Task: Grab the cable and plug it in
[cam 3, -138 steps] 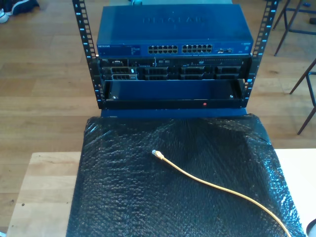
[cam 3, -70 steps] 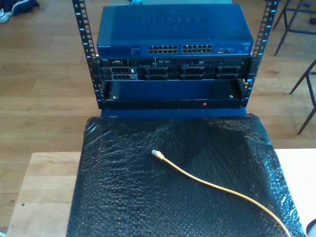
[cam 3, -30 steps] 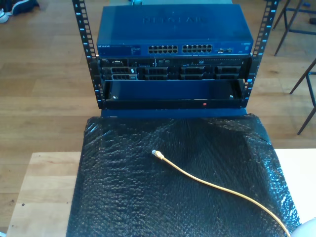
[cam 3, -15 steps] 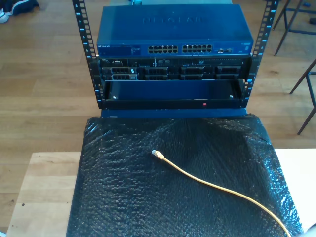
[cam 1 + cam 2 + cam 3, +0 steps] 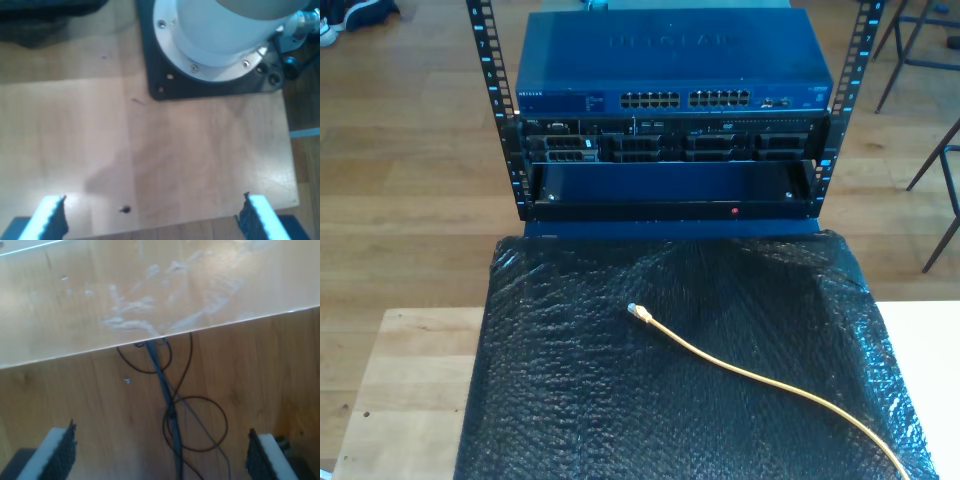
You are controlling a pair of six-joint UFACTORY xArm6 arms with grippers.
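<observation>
— Gone from the exterior view's lower right corner was the pale rounded shape that had poked in a second earlier; the cable [image 5: 760, 383] had not shifted at all. What was nearest?

— My first gripper [image 5: 152, 220], jaws spread wide with nothing between them, hung over a pale wooden counter [image 5: 200, 160]. Past it stood a white arm base [image 5: 220, 35] on a black plate [image 5: 210, 87]. My second gripper [image 5: 160, 455] was likewise released, its ridged dark pads far apart, above a wooden floor [image 5: 100, 405] where thin black wires [image 5: 192, 422] looped beside a glossy board's edge [image 5: 150, 295].

— And the cable?

— It lay loose on the black bubble wrap [image 5: 570, 400] covering the counter, running from the exterior view's lower right up to its plug [image 5: 639, 312] near the middle of the wrap, well apart from the rack.

— Beyond that?

— A black rack frame [image 5: 490, 90] held an open black tray, then a row of drive bays, and on top a blue switch [image 5: 670, 60] with two blocks of ports along its front. Faint raised lettering on its lid looked like "NETGEAR," though I couldn't read it surely; the small front label was too blurred.
</observation>
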